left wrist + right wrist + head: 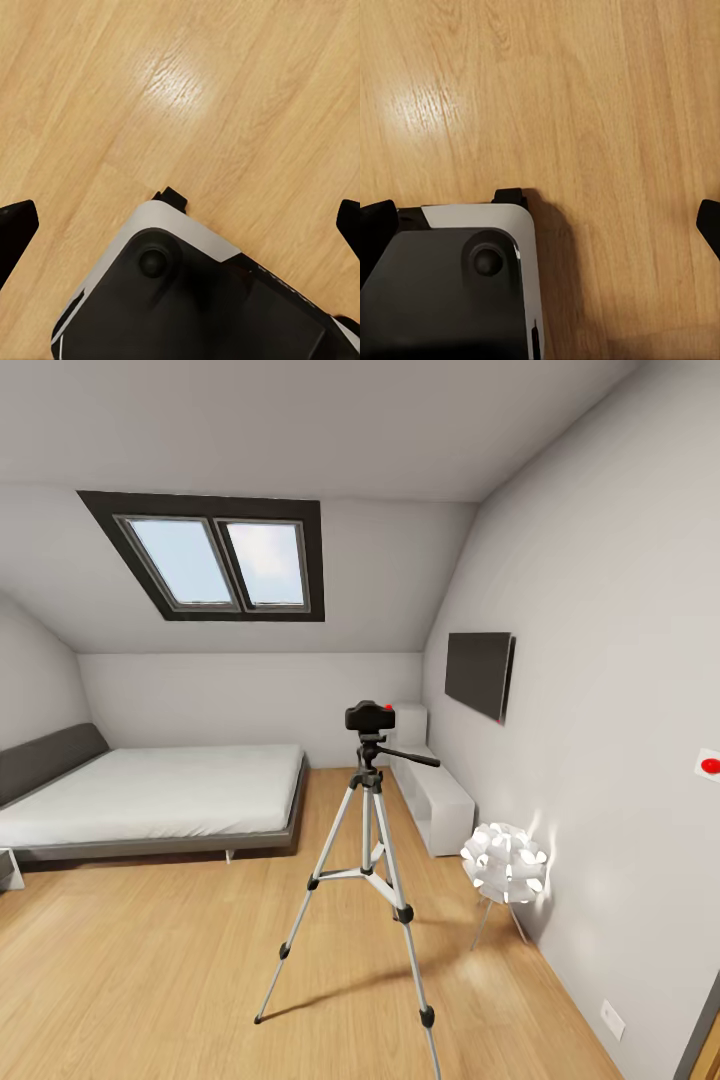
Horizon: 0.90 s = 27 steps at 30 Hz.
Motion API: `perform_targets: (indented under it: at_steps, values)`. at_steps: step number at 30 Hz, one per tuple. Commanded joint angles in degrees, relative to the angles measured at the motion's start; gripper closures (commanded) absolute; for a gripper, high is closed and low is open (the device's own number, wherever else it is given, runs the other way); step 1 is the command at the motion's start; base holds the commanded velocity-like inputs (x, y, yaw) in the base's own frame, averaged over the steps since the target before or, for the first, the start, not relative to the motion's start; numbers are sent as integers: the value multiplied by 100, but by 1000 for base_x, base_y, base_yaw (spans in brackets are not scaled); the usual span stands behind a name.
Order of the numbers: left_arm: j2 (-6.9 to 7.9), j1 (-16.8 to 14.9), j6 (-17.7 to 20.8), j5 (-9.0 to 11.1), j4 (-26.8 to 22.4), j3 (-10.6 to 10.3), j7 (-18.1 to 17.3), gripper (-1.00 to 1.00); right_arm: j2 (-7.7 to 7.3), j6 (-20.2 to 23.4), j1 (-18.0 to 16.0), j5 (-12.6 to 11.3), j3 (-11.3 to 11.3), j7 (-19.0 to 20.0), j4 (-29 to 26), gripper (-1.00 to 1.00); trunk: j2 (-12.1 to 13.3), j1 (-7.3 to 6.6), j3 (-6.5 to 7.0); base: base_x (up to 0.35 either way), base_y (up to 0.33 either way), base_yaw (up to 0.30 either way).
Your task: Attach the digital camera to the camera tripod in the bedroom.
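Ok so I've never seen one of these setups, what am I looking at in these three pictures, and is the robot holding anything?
These are simulator renders from a wheeled two-armed robot. The big picture comes from its head camera, looking into a bedroom: a low bed, a skylight, a white ball lamp and a camera tripod standing on the wood floor. A small black digital camera sits on top of the tripod. The other two come from cameras on the wrists, pointing down at the floor and at the robot's own black-and-white base. The left gripper and right gripper both look spread open, with nothing between their dark fingertips.
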Motion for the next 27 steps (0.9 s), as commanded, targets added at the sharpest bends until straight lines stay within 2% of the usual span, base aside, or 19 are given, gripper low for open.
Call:
perform_targets:
  at_steps: [1, 27]
  values:
    - [-1, -1, -10, 49, 0, -48, 15, -100, -1, 7, -4, -61, 46, 27, 11, -100, -4, 2, -2, 0, 0, 0]
    - [23, -1, -80, -46, -61, -68, 24, -100, -5, -53, -3, -34, 54, 33, 11, -100, -4, 2, -2, 0, 0, 0]
